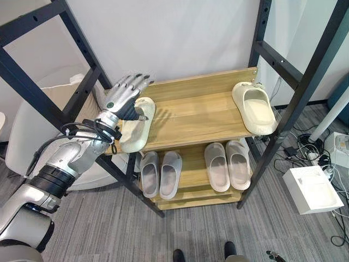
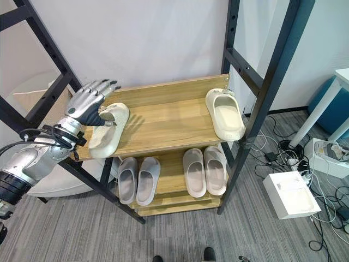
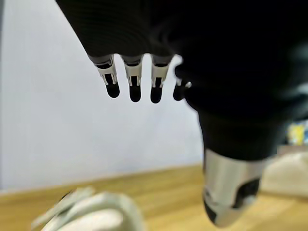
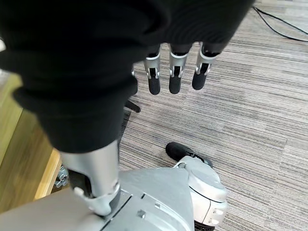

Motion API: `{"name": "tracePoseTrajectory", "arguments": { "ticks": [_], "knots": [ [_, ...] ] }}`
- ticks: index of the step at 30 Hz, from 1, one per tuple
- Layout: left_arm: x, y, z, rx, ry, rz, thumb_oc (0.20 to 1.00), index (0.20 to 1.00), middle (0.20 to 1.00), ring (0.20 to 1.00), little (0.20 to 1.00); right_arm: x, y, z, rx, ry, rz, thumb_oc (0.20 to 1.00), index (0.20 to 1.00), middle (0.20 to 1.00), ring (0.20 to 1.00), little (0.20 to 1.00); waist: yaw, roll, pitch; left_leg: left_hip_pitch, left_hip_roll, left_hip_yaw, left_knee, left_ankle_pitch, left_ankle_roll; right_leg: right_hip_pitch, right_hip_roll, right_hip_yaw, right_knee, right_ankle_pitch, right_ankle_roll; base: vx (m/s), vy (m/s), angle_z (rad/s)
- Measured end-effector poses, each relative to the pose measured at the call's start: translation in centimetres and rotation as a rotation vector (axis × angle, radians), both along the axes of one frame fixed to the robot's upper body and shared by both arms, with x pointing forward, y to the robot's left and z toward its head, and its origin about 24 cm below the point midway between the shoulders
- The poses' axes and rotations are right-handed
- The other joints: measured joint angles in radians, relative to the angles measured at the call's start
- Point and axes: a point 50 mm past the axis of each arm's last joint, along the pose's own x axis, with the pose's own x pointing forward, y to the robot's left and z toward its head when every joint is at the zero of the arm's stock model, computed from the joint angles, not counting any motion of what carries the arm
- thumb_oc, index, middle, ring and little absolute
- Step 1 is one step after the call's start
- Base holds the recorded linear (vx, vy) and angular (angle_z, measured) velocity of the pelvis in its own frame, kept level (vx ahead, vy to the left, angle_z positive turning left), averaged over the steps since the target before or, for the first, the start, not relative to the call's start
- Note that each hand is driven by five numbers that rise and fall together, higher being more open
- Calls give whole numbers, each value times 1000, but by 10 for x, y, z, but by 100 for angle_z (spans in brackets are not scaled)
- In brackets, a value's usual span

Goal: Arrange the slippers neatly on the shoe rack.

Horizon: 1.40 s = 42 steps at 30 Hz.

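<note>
A shoe rack with wooden shelves (image 1: 199, 112) and a black frame stands in front of me. One cream slipper (image 1: 136, 130) lies at the left end of the top shelf, hanging partly over the edge. My left hand (image 1: 126, 95) is open just above its back part, fingers (image 3: 132, 82) straight, thumb near the slipper (image 3: 91, 214). A second cream slipper (image 1: 255, 108) lies at the right end of the top shelf. On the lower shelf sit a grey pair (image 1: 159, 173) and a beige pair (image 1: 228, 165). My right hand (image 4: 174, 72) hangs open over the floor.
Slanting black frame bars (image 1: 82, 63) cross beside my left arm, and another post (image 1: 305, 82) stands at the right. A white box (image 1: 312, 189) and cables (image 1: 305, 148) lie on the grey carpet to the right. A white rounded object (image 1: 30, 128) stands left of the rack.
</note>
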Motion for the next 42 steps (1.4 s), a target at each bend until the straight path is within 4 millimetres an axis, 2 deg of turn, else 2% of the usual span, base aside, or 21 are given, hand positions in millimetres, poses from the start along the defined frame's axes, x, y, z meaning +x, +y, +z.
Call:
{"name": "tracePoseTrajectory", "arguments": {
  "ticks": [2, 4, 6, 7, 13, 23, 24, 25, 26, 27, 29, 30, 34, 37, 42],
  "knots": [
    [2, 2, -4, -9, 14, 23, 1000, 1000, 1000, 1000, 1000, 0, 0, 0, -2, -2, -1, 1000, 1000, 1000, 1000, 1000, 0, -1, 1, 0, 0, 0, 0, 1, 2, -1, 0, 0, 0, 3, -4, 0, 0, 0],
    [7, 7, -15, -41, 44, 67, 1000, 1000, 1000, 1000, 1000, 1, 0, 0, -2, -3, 1, 1000, 1000, 1000, 1000, 1000, -3, 0, 0, 0, 0, 1, 0, 2, 2, -1, 0, 0, 0, 3, -5, 6, 4, -2],
    [12, 17, -34, -63, 103, 150, 1000, 1000, 1000, 1000, 1000, 3, 1, 0, -1, -9, 2, 1000, 1000, 1000, 1000, 1000, -10, -2, 0, -1, 1, 4, 0, 2, 3, -6, 2, 4, 0, 6, -9, 16, 7, -5],
    [14, 19, -37, -80, 98, 169, 1000, 1000, 1000, 1000, 1000, 2, 1, 0, -1, -9, 3, 1000, 1000, 1000, 1000, 1000, -11, -3, 0, -2, 2, 4, 0, 1, 2, -9, 3, 4, 0, 6, -9, 0, 0, 0],
    [19, 23, -40, -89, 89, 222, 1000, 1000, 1000, 1000, 1000, 3, 3, 0, -3, -13, 5, 1000, 1000, 1000, 1000, 1000, -12, -11, -3, -5, 6, 5, 0, 1, -1, -11, 7, 6, 0, 5, -7, 0, 0, 0],
    [32, 27, -36, 6, 95, 283, 1000, 1000, 1000, 1000, 1000, 3, 8, -2, 1, -12, 22, 1000, 1000, 1000, 1000, 1000, -16, -29, -19, -16, 9, 11, 0, 4, -6, -29, 10, 14, 0, 7, -10, 3, 0, -1],
    [33, 25, -35, 22, 91, 281, 755, 755, 755, 755, 755, 3, 8, -2, 1, -12, 21, 1000, 1000, 1000, 1000, 1000, -16, -29, -19, -17, 9, 11, 0, 4, -6, -30, 10, 14, 0, 7, -9, 0, 0, 0],
    [34, 24, -34, 32, 88, 278, 548, 548, 548, 548, 548, 3, 9, -2, 1, -11, 22, 1000, 1000, 1000, 1000, 1000, -16, -29, -20, -18, 9, 11, 0, 4, -6, -31, 10, 13, 0, 7, -9, 0, 0, 0],
    [35, 24, -35, 36, 93, 286, 410, 410, 410, 410, 410, 3, 9, -2, 1, -13, 26, 1000, 1000, 1000, 1000, 1000, -17, -28, -23, -23, 9, 12, 0, 4, -6, -36, 10, 14, 0, 7, -9, 0, 0, 0],
    [36, 26, -37, 40, 103, 299, 410, 410, 410, 410, 410, 4, 9, -2, 1, -14, 27, 1000, 1000, 1000, 1000, 1000, -18, -27, -30, -29, 9, 13, 0, 4, -6, -43, 10, 15, 0, 9, -10, 7, -4, -6],
    [36, 29, -40, 45, 108, 327, 354, 354, 354, 354, 354, 7, 10, -1, 2, -22, 29, 1000, 1000, 1000, 1000, 1000, -24, -28, -30, -31, 10, 25, 0, 6, -4, -45, 11, 24, 0, 12, -13, -3, -2, -11],
    [41, 28, -37, 57, 103, 340, 216, 216, 216, 216, 216, 8, 10, -1, 4, -24, 24, 1000, 1000, 1000, 1000, 1000, -24, -28, -30, -31, 10, 27, 0, 10, 2, -44, 11, 25, 0, 16, -18, -22, 4, -9],
    [52, 30, -22, 82, 81, 392, 200, 200, 200, 200, 200, 22, 13, 2, 15, -78, 13, 1000, 1000, 1000, 1000, 1000, -48, -25, -31, -55, 9, 32, 0, 8, -2, -77, 11, 34, 0, 19, -14, -24, -1, -6],
    [54, 31, -20, 109, 79, 404, 200, 200, 200, 200, 200, 27, 14, 3, 18, -99, -3, 1000, 1000, 1000, 1000, 1000, -57, -21, -31, -68, 10, 34, 0, 14, 2, -94, 12, 35, 0, 20, -15, -6, 2, -1],
    [57, 33, -11, 105, 57, 420, 200, 200, 200, 200, 200, 31, 17, 4, 23, -121, -14, 1000, 1000, 1000, 1000, 1000, -56, -16, -31, -107, 10, 35, 0, 16, -12, -134, 10, 39, 0, 21, -23, 0, 0, 0]
  ]
}}
